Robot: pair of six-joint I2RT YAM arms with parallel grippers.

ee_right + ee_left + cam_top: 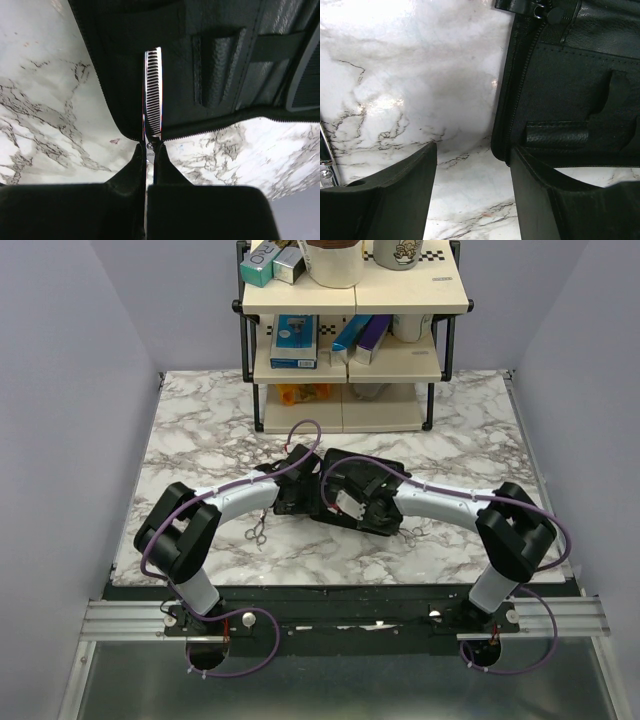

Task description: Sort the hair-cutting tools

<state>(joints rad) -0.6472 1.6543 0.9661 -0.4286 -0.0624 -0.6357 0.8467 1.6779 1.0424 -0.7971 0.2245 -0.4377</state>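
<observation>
— So, what has the right gripper point(148, 150) got?

— Its fingers are pinched tight on the toothed scissors point(152, 95). A slim, bright silver blade sticks straight out ahead of the fingertips, with a row of fine, comb-like teeth down one edge.

— And where does that blade sit?

— It crosses the zipped edge of the black pouch point(215, 60) and its tip reaches over the pouch's grained lining, beside a stitched strap loop.

— What about the left gripper point(472, 150)?

— It is spread wide with nothing between its fingers, low over the marble table point(395, 75). One finger is just beside the pouch's zipper edge.

— Any other tool out?

— From above, a pair of silver scissors point(255, 533) with finger loops lies on the marble under the left arm, apart from the pouch.
</observation>
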